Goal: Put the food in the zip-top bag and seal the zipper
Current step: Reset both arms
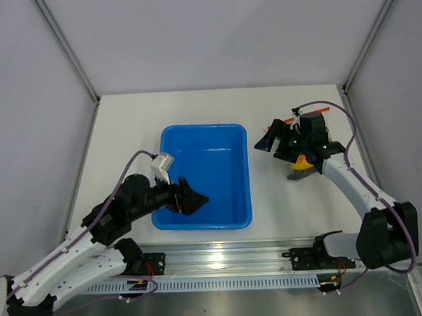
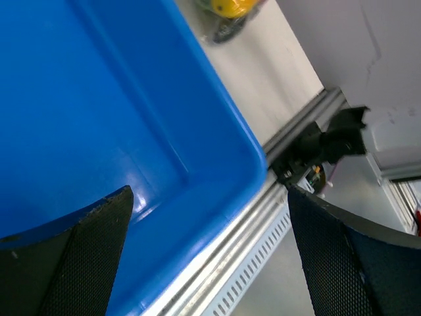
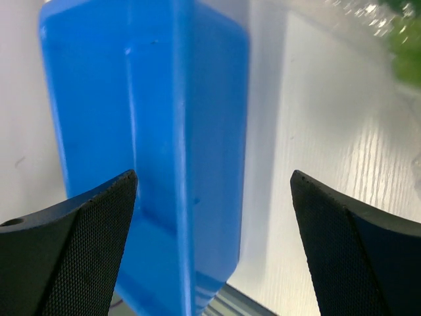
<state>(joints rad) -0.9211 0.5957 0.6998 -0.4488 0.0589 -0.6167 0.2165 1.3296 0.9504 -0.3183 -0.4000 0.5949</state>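
Observation:
The zip-top bag (image 1: 301, 167) lies on the table right of the blue tray, mostly hidden under my right arm. A yellow fruit (image 1: 305, 161) and a grey fish (image 1: 296, 173) show through it. A thin orange-red strip (image 1: 288, 120), the zipper, pokes out behind the right wrist. My right gripper (image 1: 270, 142) is open and empty, hovering between the tray and the bag; in its wrist view (image 3: 214, 176) clear plastic and leafy green (image 3: 406, 41) show at the top right. My left gripper (image 1: 193, 199) is open and empty over the tray's near part (image 2: 209, 194). The bagged yellow fruit (image 2: 228, 6) also shows in the left wrist view.
The blue tray (image 1: 241, 172) stands mid-table; its rim (image 2: 253, 155) and side wall (image 3: 217, 118) fill the wrist views. A metal rail (image 1: 223, 260) runs along the near edge. Grey walls enclose the table on three sides.

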